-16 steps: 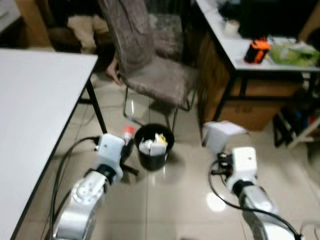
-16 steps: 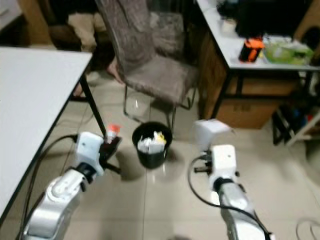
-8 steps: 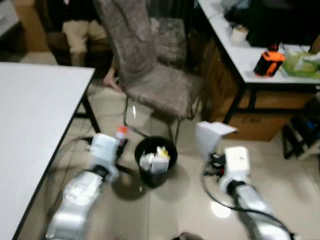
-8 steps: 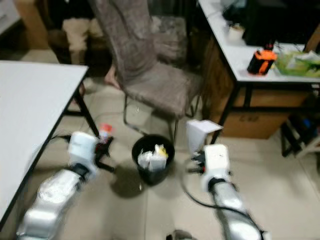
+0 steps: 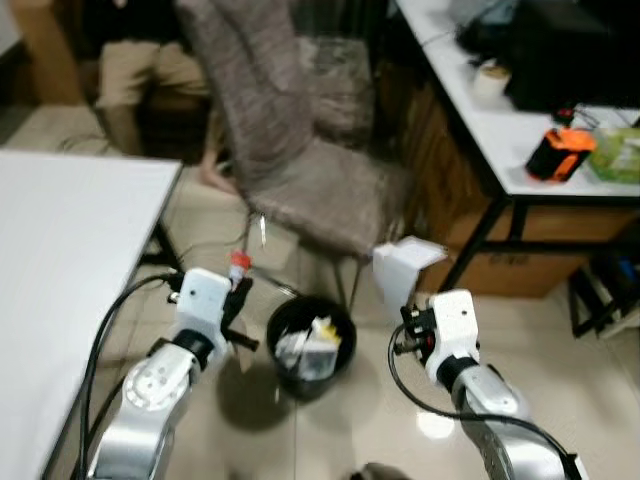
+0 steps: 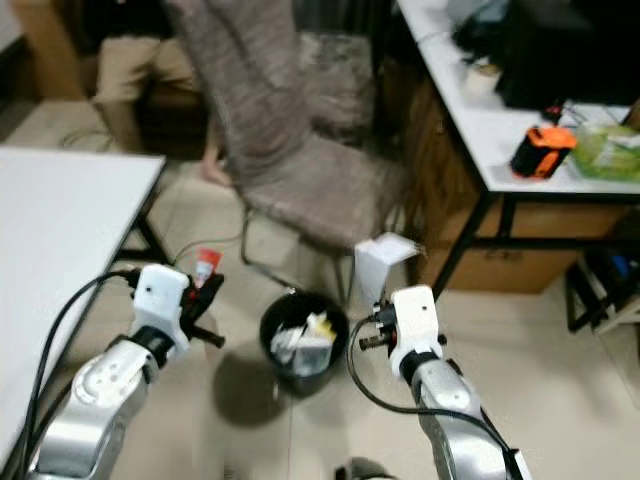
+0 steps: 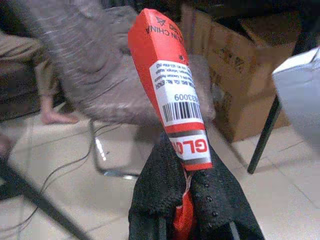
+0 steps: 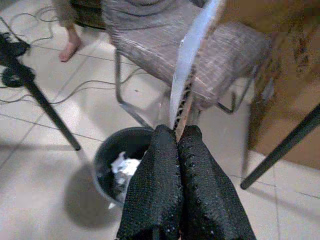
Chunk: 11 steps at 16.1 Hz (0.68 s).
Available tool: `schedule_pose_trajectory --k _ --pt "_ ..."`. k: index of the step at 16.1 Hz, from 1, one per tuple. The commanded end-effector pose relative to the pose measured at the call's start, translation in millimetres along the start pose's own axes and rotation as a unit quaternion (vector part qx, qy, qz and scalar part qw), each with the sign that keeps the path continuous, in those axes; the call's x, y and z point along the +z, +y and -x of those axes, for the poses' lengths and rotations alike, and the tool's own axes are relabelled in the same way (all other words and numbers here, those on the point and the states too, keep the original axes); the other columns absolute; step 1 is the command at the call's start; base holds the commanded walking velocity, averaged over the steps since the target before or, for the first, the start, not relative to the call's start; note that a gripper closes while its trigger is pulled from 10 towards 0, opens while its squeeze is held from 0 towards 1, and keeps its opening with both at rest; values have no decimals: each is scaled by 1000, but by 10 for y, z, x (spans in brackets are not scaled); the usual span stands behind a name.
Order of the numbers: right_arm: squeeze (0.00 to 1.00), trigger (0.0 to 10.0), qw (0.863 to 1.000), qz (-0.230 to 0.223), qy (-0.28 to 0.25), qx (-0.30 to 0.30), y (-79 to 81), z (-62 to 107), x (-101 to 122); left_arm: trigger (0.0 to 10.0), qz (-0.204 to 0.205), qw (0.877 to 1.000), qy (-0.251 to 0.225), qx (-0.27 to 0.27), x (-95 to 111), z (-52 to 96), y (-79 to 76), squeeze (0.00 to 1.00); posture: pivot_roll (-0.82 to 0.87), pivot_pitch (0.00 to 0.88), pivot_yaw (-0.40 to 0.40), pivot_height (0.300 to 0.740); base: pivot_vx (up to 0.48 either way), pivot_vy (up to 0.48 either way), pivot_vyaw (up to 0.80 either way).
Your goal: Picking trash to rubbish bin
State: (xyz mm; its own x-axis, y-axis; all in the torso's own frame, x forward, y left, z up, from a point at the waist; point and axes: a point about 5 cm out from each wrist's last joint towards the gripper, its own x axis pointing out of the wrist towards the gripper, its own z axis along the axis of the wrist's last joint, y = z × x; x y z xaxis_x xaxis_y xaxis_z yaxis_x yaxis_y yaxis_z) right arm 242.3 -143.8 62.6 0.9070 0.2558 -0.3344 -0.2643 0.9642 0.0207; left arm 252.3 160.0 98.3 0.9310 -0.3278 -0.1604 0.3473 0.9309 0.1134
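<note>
Left gripper [image 5: 236, 283], clamping red tube [image 7: 172, 95], had neared bin [image 5: 311, 345] from nine o'clock; right gripper [image 8: 181, 137] gripped white carton [image 5: 404, 268]; both awaited dropping.

Rubbish bin [image 5: 309, 346] on floor [image 5: 560, 400], in front of chair [image 5: 300, 160], holding crumpled trash [image 5: 305, 345]. Left end effector [image 5: 236, 290] left of bin, clamping a tube [image 5: 238, 266]. Right end effector [image 5: 408, 318] right of bin, pinching a carton [image 5: 400, 270]. Tabletop [image 5: 60, 280] at left; second tabletop [image 5: 500, 110] right rear.
</note>
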Motion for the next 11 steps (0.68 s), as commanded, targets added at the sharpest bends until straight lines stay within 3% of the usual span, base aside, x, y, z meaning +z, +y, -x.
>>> schedule_pose_trajectory --k 1,7,11 --pt "0 10000 1000 6 5 -7 -70 -6 -25 10000 -1 1000 -2 -16 9 1 -61 0 -48 110 -36 740 439 0 0" --pt "0 10000 999 38 15 30 -32 -114 -80 10000 -1 1000 -1 -17 6 0 -47 0 -48 107 -34 740 431 0 0" --pt "0 10000 994 69 25 80 108 -324 -95 10000 -16 999 5 -35 -1 -5 -58 0 -47 133 -24 740 0 0 0"
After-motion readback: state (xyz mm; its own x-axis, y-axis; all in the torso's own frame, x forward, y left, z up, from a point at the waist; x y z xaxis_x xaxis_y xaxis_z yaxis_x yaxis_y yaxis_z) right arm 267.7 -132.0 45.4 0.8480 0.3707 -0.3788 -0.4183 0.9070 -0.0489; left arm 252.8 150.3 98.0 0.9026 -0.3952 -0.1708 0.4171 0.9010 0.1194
